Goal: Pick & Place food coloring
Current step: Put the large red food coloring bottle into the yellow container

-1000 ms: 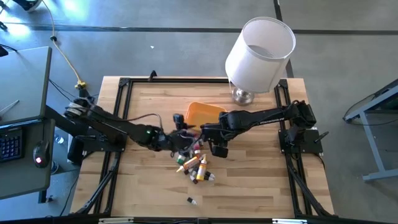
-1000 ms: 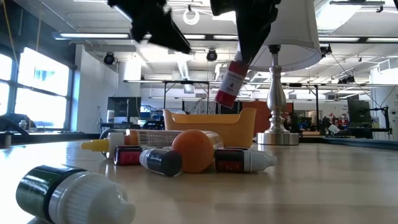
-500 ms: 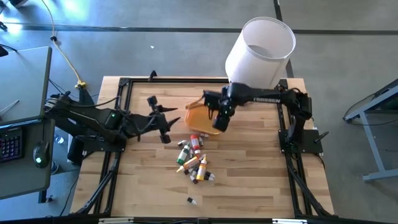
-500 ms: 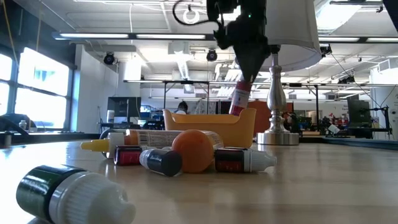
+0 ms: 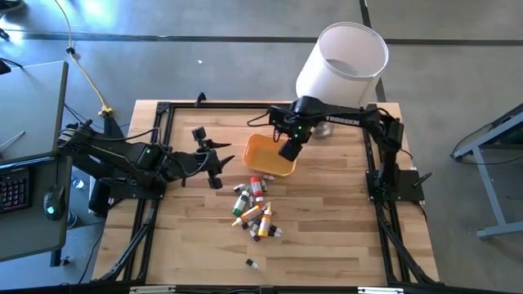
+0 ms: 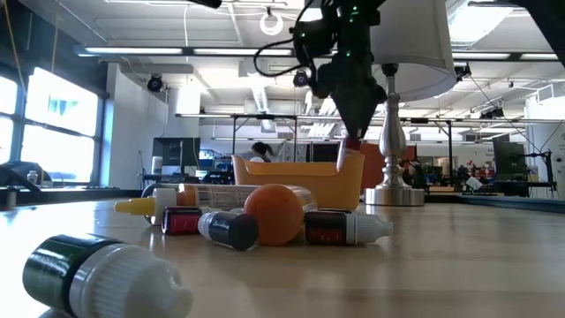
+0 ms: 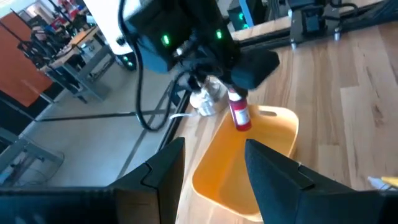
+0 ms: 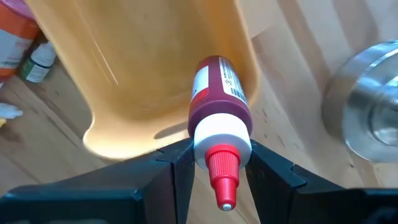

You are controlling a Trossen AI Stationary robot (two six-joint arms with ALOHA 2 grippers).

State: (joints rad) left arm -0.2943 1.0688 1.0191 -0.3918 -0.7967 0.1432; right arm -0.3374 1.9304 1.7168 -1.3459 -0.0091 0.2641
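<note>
1. A red food coloring bottle (image 8: 219,102) with a white collar and red tip is hanging cap up in the right gripper (image 5: 288,152), whose two fingers (image 8: 177,165) are clamping its white collar from both sides.
2. The bottle's base is hanging inside the orange tray (image 5: 265,151), close to the tray's end wall on the lamp side; whether it is touching the tray floor cannot be told.
3. No other bottle is showing inside the tray.
4. The tray is sitting near the middle of the wooden table (image 5: 327,237), with the silver lamp base (image 8: 373,106) just beyond its far end and bare wood along its other sides.
5. The pile of remaining bottles (image 5: 255,211) is lying on the wood just on the near side of the tray, bottles touching one another; about eight are showing, red, green, yellow and orange, though overlap is making the count uncertain.
6. One dark bottle with a white cap (image 5: 252,263) is lying alone near the front edge, well apart from the pile.
7. The left gripper (image 5: 214,163) is hovering above bare wood beside the tray, with its fingers (image 7: 158,171) spread apart and holding nothing.
8. A black frame (image 5: 163,110) is bordering the table, and the wood toward the front right is lying open.
</note>
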